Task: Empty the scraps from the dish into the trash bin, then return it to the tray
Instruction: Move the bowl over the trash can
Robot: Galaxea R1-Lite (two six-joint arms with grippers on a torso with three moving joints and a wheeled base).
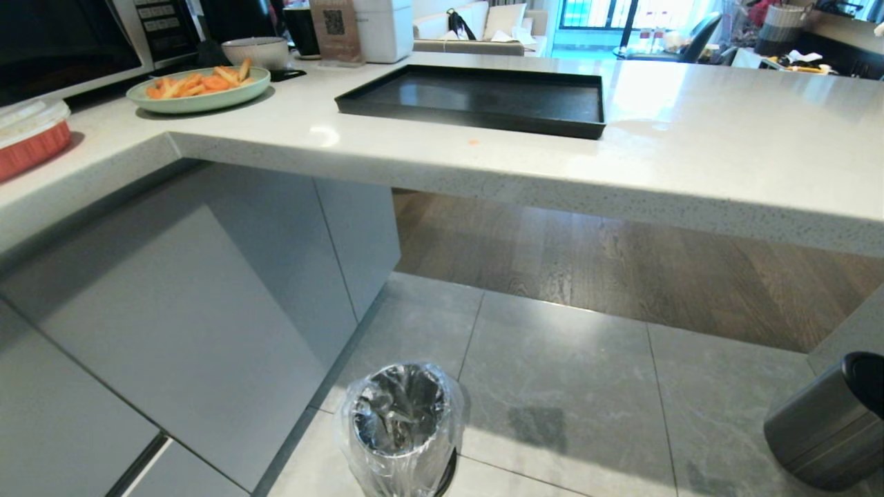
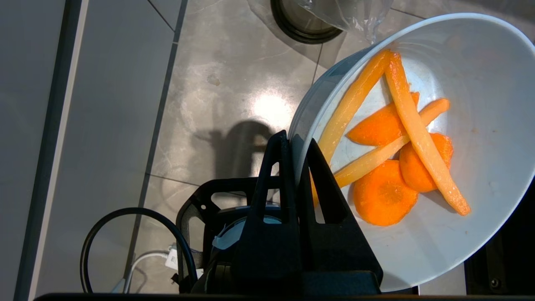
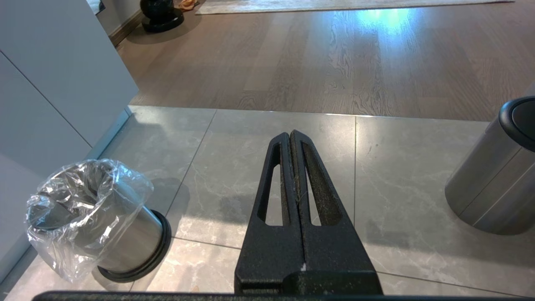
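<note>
Left gripper (image 2: 296,144): clenched on the rim of the dish (image 2: 480,104), one finger inside the wall, one outside; dish tilted, held above grey floor tiles (image 2: 234,75), close to the bin (image 2: 330,14), whose base ring and bag edge show just beyond the dish rim. Scraps (image 2: 388,167): three carrot rounds and three pale sticks, all lying inside the dish, one stick reaching the rim nearest the bin. Right gripper (image 3: 291,140): fingers pressed together, holding nothing, hanging over bare tiles between the bin (image 3: 96,217) and a dark steel cylinder (image 3: 493,175). Bin (image 1: 402,428): upright on the floor near the cabinet front (image 1: 173,304), mouth open, bag crinkled over the lip. Tray (image 1: 476,100): on the counter (image 1: 690,138) above and beyond the bin, set back from the counter edge. Green plate (image 1: 200,88) with a heap of orange pieces: on the counter, well apart from the tray.
</note>
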